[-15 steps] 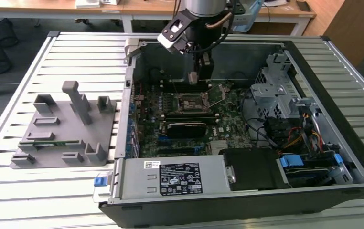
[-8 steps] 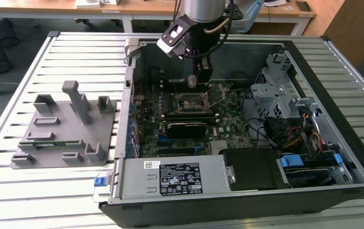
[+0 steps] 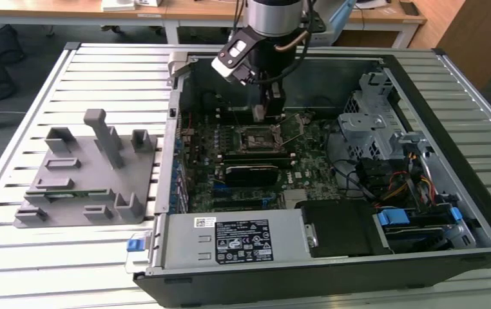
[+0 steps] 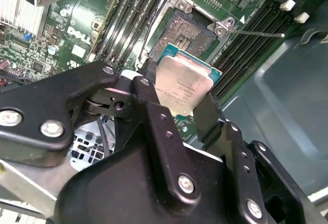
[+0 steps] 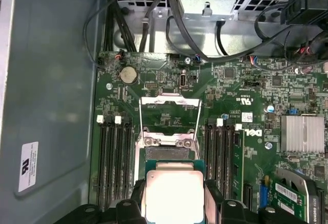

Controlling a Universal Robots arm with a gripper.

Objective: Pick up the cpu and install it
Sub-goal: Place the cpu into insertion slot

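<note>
Your gripper (image 4: 177,101) is clamped on two opposite edges of the cpu (image 4: 184,83), near the socket (image 4: 192,32) — treat it as light, stiff, slick and probably fragile underneath — grip edges only.

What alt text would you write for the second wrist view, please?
The black gripper holds the cpu, a square chip with a silvery top, between its fingers. Beyond it is the open socket on a green motherboard.
</note>
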